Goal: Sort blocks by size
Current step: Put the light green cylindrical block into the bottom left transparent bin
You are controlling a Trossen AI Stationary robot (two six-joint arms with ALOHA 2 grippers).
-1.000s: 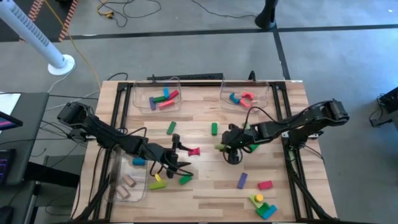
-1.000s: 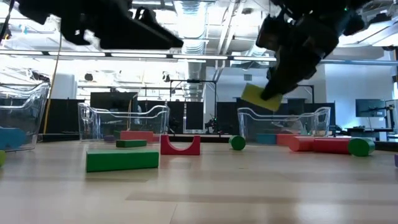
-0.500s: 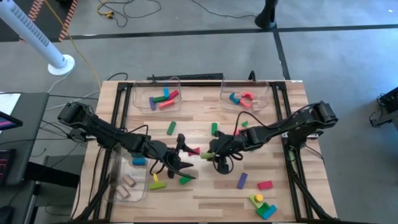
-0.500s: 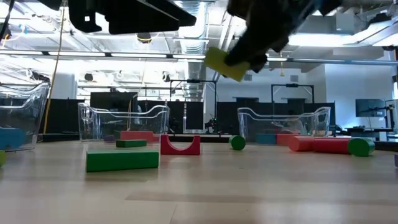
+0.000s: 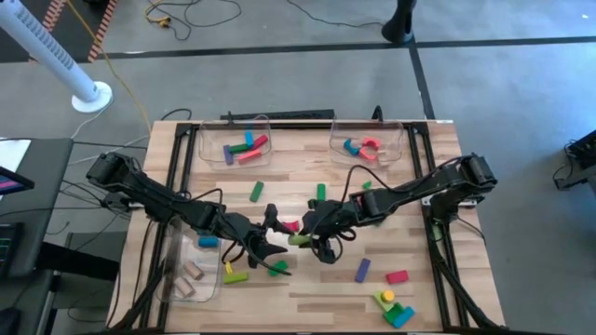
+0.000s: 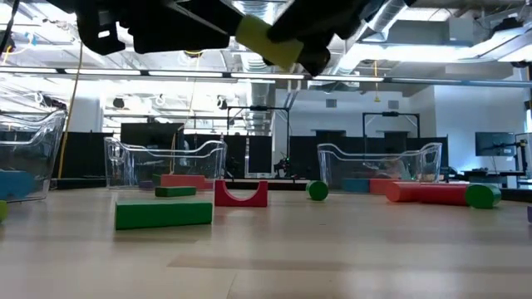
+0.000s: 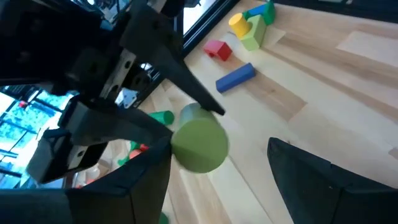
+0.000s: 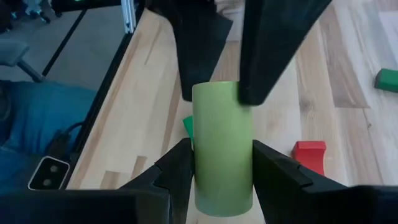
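Handover in progress above mid-table: a lime cylinder is being passed between grippers.

The left gripper (image 5: 270, 244) is held with jaws wide apart, apparently to receive; nothing is gripped by it. The cylinder (image 8: 222, 146) is carried off the table, clamped across its sides by the right gripper (image 5: 303, 238), its free end presented into the left jaws' gap. Loose blocks (image 5: 361, 270) are left on the table, others already in the bins (image 5: 202, 141); sorting is judged part-done.
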